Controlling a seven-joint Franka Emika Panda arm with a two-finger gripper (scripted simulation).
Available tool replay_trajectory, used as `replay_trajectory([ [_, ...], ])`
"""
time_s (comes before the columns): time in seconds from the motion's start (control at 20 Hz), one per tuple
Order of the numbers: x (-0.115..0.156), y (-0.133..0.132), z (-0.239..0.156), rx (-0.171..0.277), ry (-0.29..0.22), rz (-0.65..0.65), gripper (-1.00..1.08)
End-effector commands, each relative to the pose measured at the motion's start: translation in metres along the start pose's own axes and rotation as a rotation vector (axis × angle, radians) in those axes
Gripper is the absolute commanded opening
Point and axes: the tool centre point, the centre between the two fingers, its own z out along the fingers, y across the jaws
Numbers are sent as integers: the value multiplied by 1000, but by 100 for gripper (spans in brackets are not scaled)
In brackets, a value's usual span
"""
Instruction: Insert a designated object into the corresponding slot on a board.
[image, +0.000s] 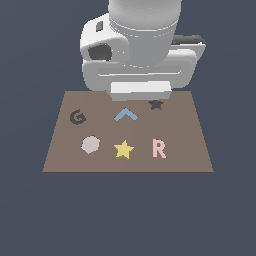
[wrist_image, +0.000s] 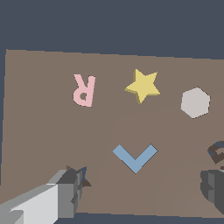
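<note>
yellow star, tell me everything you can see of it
The yellow star is a small, flat, five-pointed piece, solid matte yellow, with a thin darker side edge that shows in the wrist view. It lies flat on the brown board in the near row of the exterior view, between the grey hexagon and the pink R, touching neither. The blue chevron sits just beyond it. Nothing grips it; the claw hangs apart from it, fingers spread, and the star-shaped slot is unfilled.
</note>
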Motion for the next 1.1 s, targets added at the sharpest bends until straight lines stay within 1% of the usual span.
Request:
replay_trajectory([
  [0.0,0,0,0,0,0,0,100],
  [0.3,2,-1,3,0,0,24,100],
  [0.55,8,-2,9,0,0,82,100],
  [0.8,16,-3,18,0,0,177,100],
  [1.05,29,-3,32,1,0,310,100],
])
